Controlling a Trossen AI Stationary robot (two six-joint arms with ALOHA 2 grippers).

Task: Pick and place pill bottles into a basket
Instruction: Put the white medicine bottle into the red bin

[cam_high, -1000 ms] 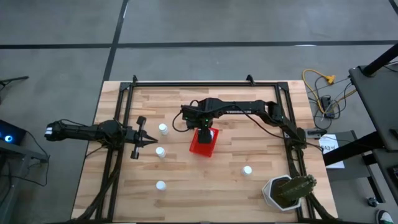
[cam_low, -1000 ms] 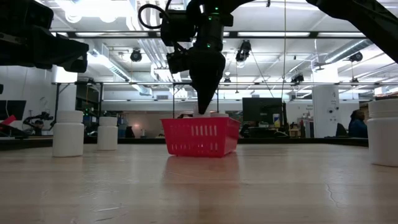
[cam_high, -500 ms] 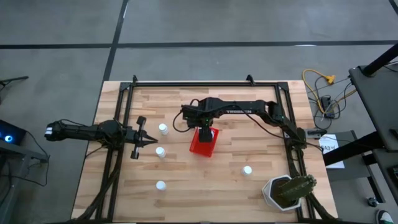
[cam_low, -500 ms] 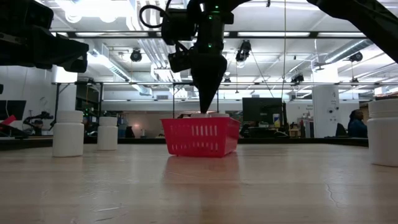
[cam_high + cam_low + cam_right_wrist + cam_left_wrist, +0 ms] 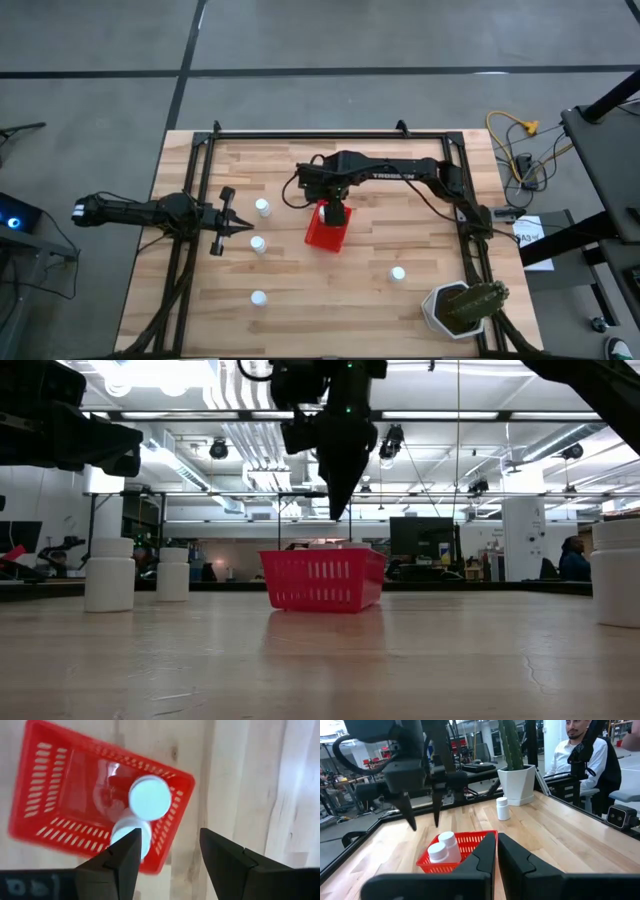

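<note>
The red basket (image 5: 327, 232) stands mid-table and holds two white pill bottles (image 5: 149, 797), both upright on its floor (image 5: 442, 849). My right gripper (image 5: 335, 212) hangs open and empty just above the basket, fingers pointing down (image 5: 338, 510). Three more bottles stand left of the basket (image 5: 262, 207) (image 5: 258, 243) (image 5: 259, 297), and one stands to its right (image 5: 398, 273). My left gripper (image 5: 248, 229) is shut and empty at the table's left, between the two nearest bottles, pointing toward the basket (image 5: 497, 845).
A white pot with a green plant (image 5: 455, 308) stands at the near right corner. A black frame (image 5: 300, 135) runs along the table's edges. A person (image 5: 580, 750) sits beyond the table's right side. Bare wood lies between the basket and the near edge.
My right gripper has risen straight up from the basket's rim and now hangs clear above it. The basket and the bottles have stayed where they were.
</note>
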